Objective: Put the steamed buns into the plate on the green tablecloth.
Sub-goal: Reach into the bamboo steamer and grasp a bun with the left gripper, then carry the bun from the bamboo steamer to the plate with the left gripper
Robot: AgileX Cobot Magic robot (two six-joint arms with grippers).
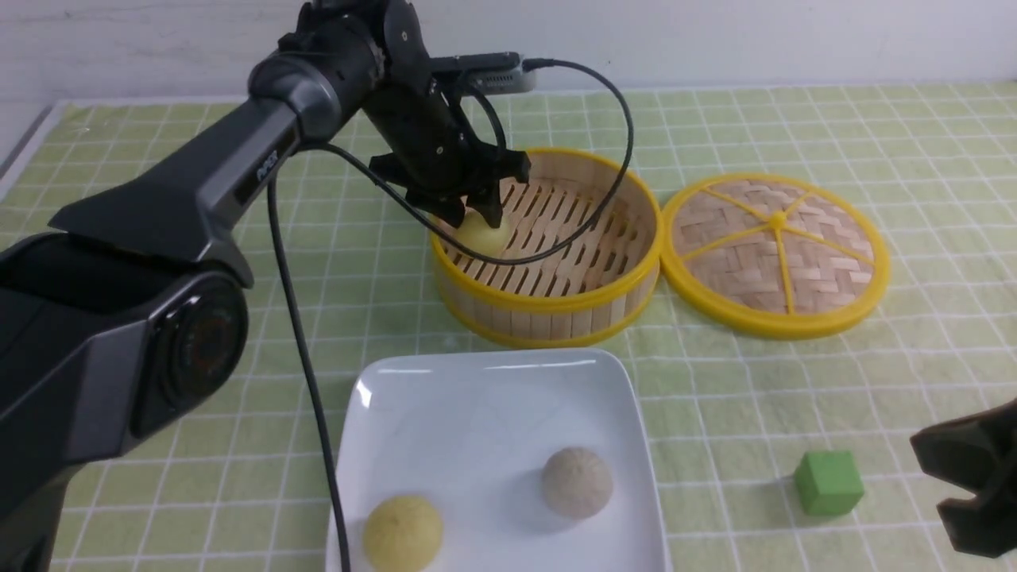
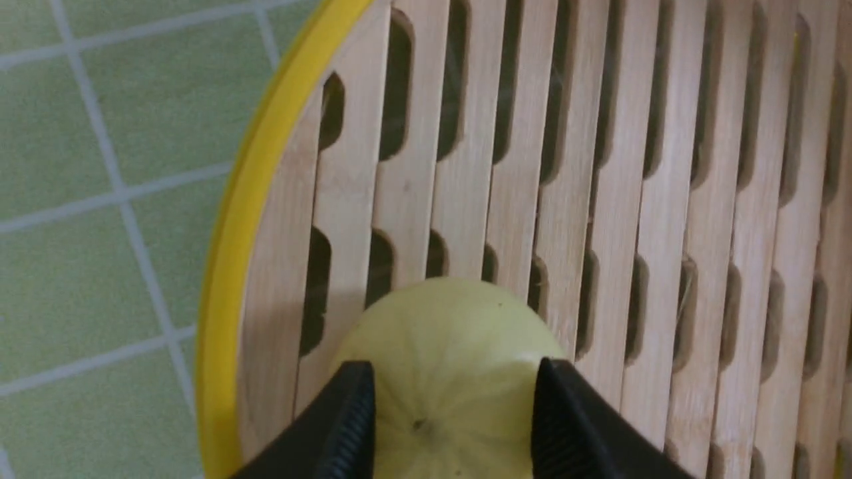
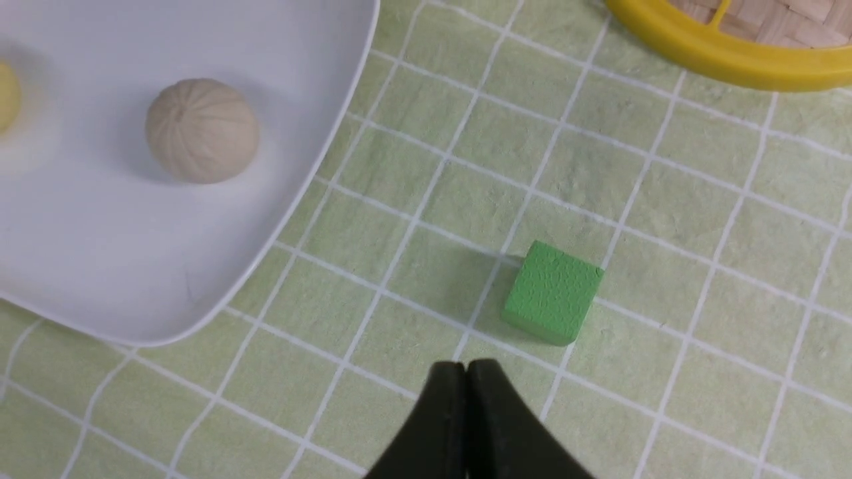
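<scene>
We see the left fingers [image 2: 353,419] part-open astride one yellow bun [image 2: 452,339] in the steamer [image 1: 556,306]; whether they grip it we cannot tell. The plate [image 1: 477,397] on the green cloth [image 1: 755,397] holds a second yellow bun [image 1: 402,532] and a grey bun [image 1: 577,481]. The right fingers [image 3: 492,406], closed and empty, hang near the cube [image 3: 552,293].

Yellow bun [image 1: 402,532] + grey bun [image 1: 577,481] on white sq plate [image 1: 477,381]; 2nd yellow bun [image 1: 481,232] in steamer [image 1: 556,306].
</scene>
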